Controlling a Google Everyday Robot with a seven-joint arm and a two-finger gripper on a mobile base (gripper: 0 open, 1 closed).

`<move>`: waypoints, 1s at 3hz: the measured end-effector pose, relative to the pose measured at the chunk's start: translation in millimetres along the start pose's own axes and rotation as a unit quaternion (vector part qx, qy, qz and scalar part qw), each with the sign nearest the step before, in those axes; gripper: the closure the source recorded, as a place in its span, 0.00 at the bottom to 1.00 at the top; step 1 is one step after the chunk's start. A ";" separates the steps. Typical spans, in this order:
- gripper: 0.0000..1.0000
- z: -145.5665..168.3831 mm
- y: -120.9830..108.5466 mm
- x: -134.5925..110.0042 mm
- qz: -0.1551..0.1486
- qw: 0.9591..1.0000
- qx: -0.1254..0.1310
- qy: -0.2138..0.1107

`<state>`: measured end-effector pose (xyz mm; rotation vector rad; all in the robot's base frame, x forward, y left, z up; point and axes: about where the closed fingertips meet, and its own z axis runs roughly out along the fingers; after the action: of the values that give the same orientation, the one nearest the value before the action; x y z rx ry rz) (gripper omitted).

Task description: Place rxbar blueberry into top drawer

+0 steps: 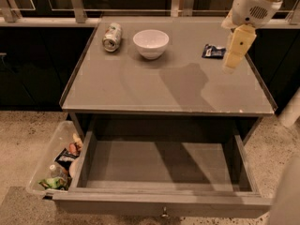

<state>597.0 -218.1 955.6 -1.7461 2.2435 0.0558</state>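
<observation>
The rxbar blueberry (213, 51), a small dark blue wrapper with white patches, lies flat on the grey counter top (164, 86) at its far right. My gripper (230, 65) hangs from the cream arm at the upper right, just right of the bar and slightly nearer the front, above the counter. It holds nothing that I can see. The top drawer (159, 165) is pulled fully open below the counter, its grey bottom bare, with a small metal knob (164, 214) on the front panel.
A white bowl (151, 43) stands at the back middle of the counter. A silver-green soda can (112, 36) lies on its side left of it. A clear plastic bin (56, 163) of snacks hangs at the drawer's left side. A railing runs behind the counter.
</observation>
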 end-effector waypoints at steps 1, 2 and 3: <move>0.00 -11.9 -24.6 -6.7 0.002 0.999 0.037 -0.015; 0.00 -8.8 -31.3 -10.6 0.002 0.999 0.047 -0.020; 0.00 7.0 -41.5 -13.2 0.006 0.999 0.043 -0.022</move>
<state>641.0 -215.1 958.6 -1.6709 2.1925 0.0012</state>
